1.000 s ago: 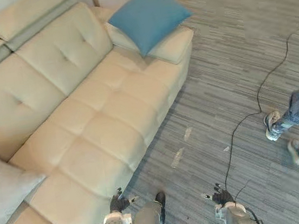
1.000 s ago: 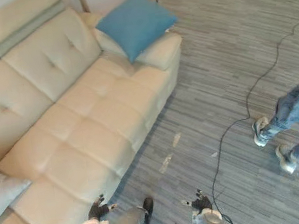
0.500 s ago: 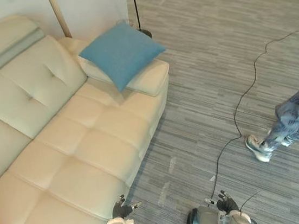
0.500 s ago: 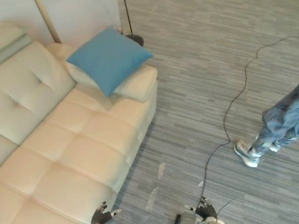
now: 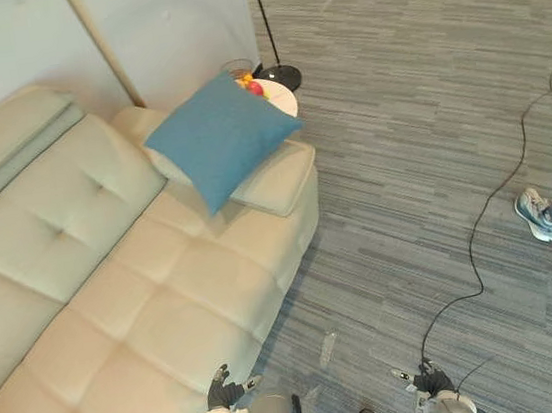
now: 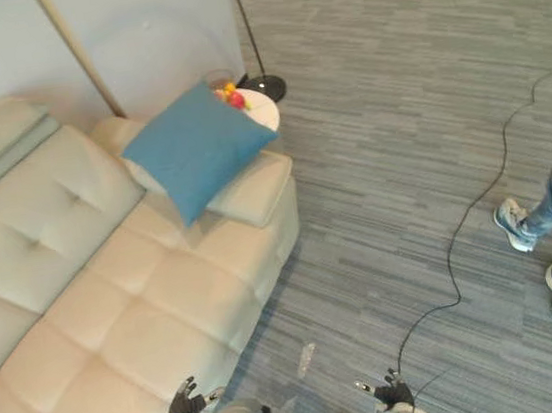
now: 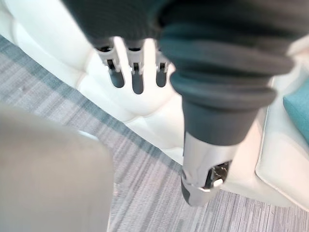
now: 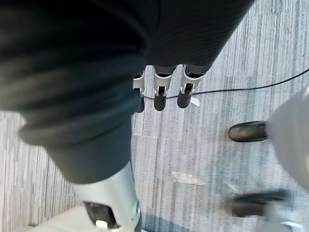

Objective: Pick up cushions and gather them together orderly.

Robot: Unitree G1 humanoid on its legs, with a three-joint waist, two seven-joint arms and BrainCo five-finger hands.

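While the left hand (image 5: 221,387) and the right hand (image 5: 433,381) hang empty at the bottom edge, fingers straight and apart, the blue cushion (image 5: 219,138) leans on the sofa (image 5: 115,287) armrest at upper centre, so this looks like the approach, and the next move calls for walking closer and reaching.

A living room: cream tufted sofa (image 5: 138,314), blue cushion (image 5: 219,138), floor lamp (image 5: 281,73), side table (image 5: 283,98).
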